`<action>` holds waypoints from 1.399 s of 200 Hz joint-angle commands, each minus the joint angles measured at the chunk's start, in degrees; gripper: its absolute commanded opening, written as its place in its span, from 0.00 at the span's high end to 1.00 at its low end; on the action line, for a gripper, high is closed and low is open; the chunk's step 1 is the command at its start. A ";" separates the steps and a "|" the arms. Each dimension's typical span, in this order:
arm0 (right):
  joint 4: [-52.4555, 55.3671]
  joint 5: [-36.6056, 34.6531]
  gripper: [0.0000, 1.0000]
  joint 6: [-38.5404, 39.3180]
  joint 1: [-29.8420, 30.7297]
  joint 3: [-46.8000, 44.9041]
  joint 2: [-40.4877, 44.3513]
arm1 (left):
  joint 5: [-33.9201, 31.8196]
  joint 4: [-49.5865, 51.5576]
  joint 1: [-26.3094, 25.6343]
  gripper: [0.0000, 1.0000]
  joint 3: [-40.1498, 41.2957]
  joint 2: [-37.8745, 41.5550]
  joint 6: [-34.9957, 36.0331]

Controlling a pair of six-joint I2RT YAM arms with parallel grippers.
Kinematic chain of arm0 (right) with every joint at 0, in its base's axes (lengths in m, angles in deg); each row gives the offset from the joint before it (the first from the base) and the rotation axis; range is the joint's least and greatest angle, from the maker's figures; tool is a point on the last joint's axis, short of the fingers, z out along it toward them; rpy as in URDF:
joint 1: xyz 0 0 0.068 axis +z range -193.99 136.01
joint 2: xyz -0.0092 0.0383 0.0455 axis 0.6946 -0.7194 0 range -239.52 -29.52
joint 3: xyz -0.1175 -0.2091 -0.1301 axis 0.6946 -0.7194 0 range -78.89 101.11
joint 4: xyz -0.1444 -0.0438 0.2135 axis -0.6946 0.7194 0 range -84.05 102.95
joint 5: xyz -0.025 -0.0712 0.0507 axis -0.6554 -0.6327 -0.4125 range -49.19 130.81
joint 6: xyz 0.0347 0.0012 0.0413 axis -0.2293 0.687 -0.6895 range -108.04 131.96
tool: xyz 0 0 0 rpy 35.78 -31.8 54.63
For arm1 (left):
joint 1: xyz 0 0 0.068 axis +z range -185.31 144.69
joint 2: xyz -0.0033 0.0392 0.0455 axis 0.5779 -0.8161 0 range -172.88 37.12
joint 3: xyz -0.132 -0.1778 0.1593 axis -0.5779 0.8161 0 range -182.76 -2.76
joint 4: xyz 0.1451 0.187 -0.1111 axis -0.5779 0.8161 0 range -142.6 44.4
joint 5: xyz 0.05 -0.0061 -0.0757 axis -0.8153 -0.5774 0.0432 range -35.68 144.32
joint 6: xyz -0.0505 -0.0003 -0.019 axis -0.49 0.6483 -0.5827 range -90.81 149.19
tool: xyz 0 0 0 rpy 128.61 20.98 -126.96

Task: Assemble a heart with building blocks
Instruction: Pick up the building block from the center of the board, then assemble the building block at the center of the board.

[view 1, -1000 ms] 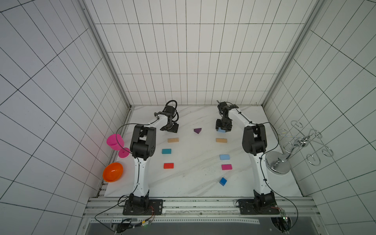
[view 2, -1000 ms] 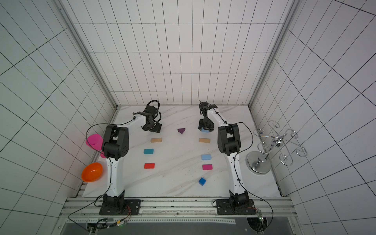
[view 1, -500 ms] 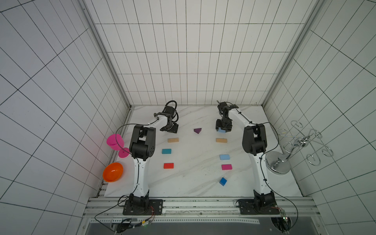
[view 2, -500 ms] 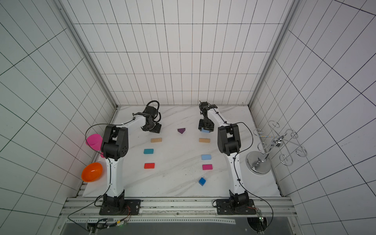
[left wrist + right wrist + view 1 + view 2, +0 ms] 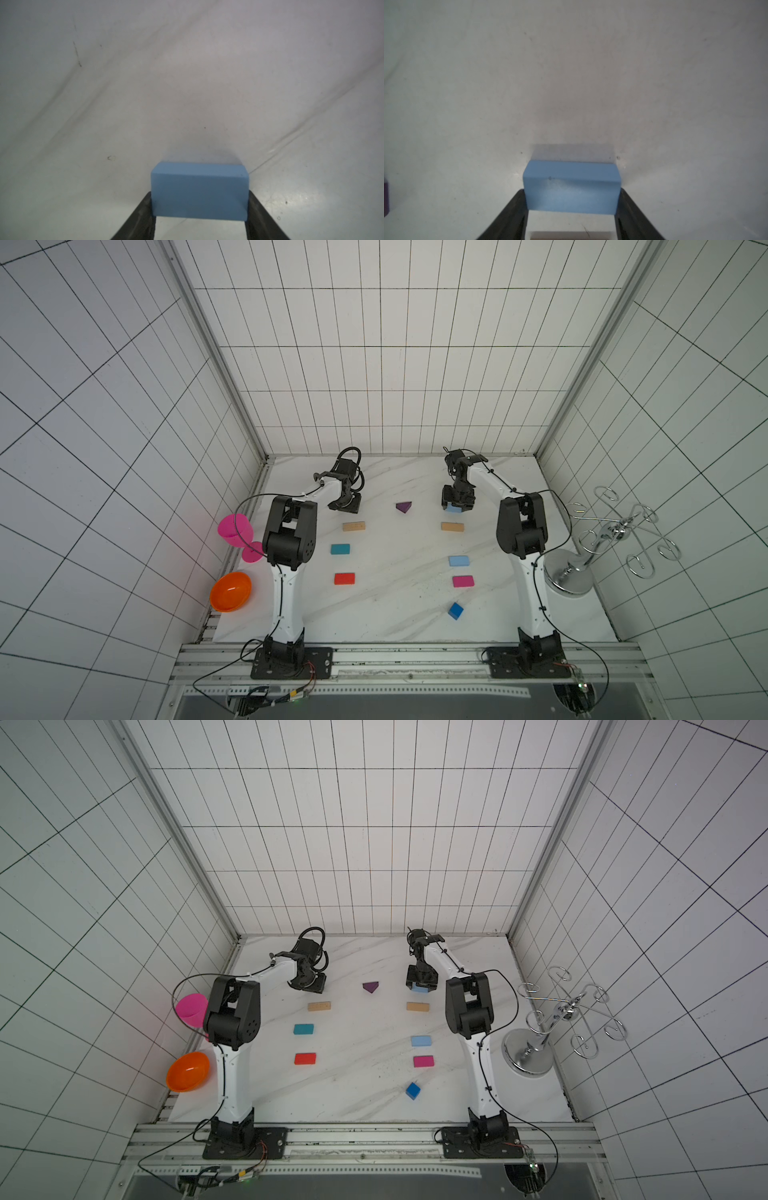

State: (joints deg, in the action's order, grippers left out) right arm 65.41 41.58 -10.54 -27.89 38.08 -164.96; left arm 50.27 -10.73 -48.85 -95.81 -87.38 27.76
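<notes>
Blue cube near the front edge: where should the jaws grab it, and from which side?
From above, on two opposite flat sides of the blue cube. It lies alone, turned cornerwise to the table edge, so I'd turn the jaws to match its faces.

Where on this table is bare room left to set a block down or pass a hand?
Widest bare tabletop: the middle, bordered by teal block, red block, magenta block and purple triangle. Also the front strip between red block and blue cube. Crowded: left edge with pink goblet and orange bowl; right edge with the metal rack.
</notes>
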 commanded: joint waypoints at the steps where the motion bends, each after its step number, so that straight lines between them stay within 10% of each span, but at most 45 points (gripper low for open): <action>1: 0.14 -1.12 0.55 3.14 0.60 -3.56 5.01 | -1.15 2.69 -0.72 0.48 2.07 1.61 1.10; 135: -4.42 -1.62 0.55 8.42 0.34 -13.58 17.76 | -1.27 2.61 -17.46 0.48 0.17 4.08 6.60; 280: -6.53 0.45 0.56 7.30 0.34 -18.79 20.64 | -0.60 4.76 -19.54 0.48 -7.98 -4.82 8.20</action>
State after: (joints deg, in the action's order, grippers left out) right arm 58.83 41.17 -2.58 -27.72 20.74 -146.01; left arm 49.83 -6.51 -68.25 -102.06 -90.36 34.18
